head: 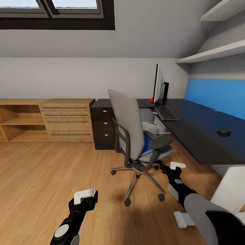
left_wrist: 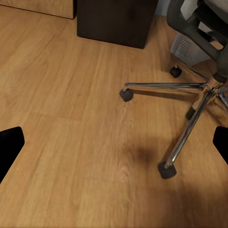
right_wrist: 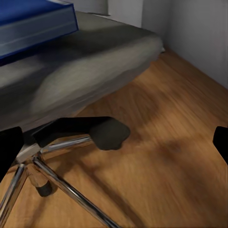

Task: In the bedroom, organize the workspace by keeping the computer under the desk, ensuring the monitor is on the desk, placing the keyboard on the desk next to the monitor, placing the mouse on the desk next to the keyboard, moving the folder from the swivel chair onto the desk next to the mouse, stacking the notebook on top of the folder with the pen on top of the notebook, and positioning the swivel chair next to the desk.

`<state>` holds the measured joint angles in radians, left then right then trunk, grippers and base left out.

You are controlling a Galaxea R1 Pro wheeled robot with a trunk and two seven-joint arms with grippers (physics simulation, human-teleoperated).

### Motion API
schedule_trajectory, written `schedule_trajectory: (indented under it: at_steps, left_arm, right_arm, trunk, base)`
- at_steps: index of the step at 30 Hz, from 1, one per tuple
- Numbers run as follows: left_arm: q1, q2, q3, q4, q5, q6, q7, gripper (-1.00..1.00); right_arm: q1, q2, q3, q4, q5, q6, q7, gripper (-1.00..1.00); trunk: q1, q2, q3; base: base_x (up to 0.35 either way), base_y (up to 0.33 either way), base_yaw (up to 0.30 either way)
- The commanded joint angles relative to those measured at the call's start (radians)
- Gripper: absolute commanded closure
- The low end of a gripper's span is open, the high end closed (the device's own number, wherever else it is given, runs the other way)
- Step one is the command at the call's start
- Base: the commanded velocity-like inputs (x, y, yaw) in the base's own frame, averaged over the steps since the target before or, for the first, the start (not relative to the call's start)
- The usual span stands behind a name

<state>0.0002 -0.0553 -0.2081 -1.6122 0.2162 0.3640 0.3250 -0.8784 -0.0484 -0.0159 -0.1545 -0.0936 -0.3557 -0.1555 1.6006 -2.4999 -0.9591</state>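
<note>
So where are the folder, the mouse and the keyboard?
folder [right_wrist: 33,21]: right wrist view, blue cover and page edge.
mouse [head: 224,131]: head view, its top.
keyboard [head: 165,112]: head view, middle of its keys.

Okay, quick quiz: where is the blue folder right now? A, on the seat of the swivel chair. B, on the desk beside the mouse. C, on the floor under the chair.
A: the blue folder lies on the seat of the swivel chair, not on the desk.

Count, head view: one swivel chair [head: 136,136], one blue folder [head: 147,144], one desk [head: 204,136], one monitor [head: 158,84], one keyboard [head: 165,112], one mouse [head: 224,131], two wall shelves [head: 217,51], two pincers [head: 84,196] [head: 177,165].
</note>
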Motion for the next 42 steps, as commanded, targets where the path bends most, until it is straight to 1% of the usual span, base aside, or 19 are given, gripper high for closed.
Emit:
schedule_trajectory:
  at_steps: [1,3,8,16,20,23,31,42]
  left_arm:
    - [0.000,0.000,-0.003,-0.001,0.010,0.003,0.008,-1.00]
    - [0.000,0.001,-0.014,0.000,0.009,0.003,0.008,-1.00]
    - [0.000,0.001,-0.018,0.002,0.009,0.003,0.007,-1.00]
    - [0.000,0.001,-0.022,0.003,0.009,0.003,0.007,-1.00]
    - [0.000,0.002,-0.056,0.004,0.008,0.003,0.007,-1.00]
    - [0.000,0.002,-0.068,0.004,0.008,0.003,0.008,-1.00]
    - [0.000,0.002,-0.079,0.005,0.007,0.003,0.008,-1.00]
    - [0.000,0.002,-0.079,0.005,0.008,0.003,0.008,-1.00]
  right_arm:
    - [-0.001,0.000,-0.001,0.001,-0.010,-0.005,0.002,-1.00]
    - [-0.001,-0.002,-0.002,0.001,-0.011,-0.005,-0.015,-1.00]
    - [-0.001,-0.002,-0.001,0.001,-0.011,-0.005,-0.020,-1.00]
    - [0.000,-0.002,-0.001,0.001,-0.011,-0.006,-0.021,-1.00]
    - [-0.001,-0.003,-0.001,0.000,-0.011,-0.006,-0.021,-1.00]
    - [-0.001,-0.004,0.000,0.000,-0.010,-0.006,-0.021,-1.00]
    - [-0.001,-0.003,0.005,-0.001,-0.004,-0.006,-0.019,-1.00]
    - [0.000,0.004,0.010,-0.001,0.001,-0.008,-0.018,-1.00]
  trunk:
    - [0.000,0.000,-0.001]
    - [0.000,0.000,-0.001]
    - [0.000,0.000,-0.001]
    - [0.000,0.000,-0.001]
    - [0.000,0.000,-0.001]
    - [0.000,0.000,-0.001]
    - [0.000,0.000,-0.001]
    - [0.000,0.000,-0.001]
  base:
    - [0.002,0.000,0.000]
    - [0.130,-0.024,0.000]
    - [0.220,-0.034,0.000]
    - [0.087,-0.004,0.000]
    - [0.059,0.000,0.000]
    - [0.019,0.000,0.000]
    - [0.005,0.000,0.000]
    - [0.000,0.000,0.000]
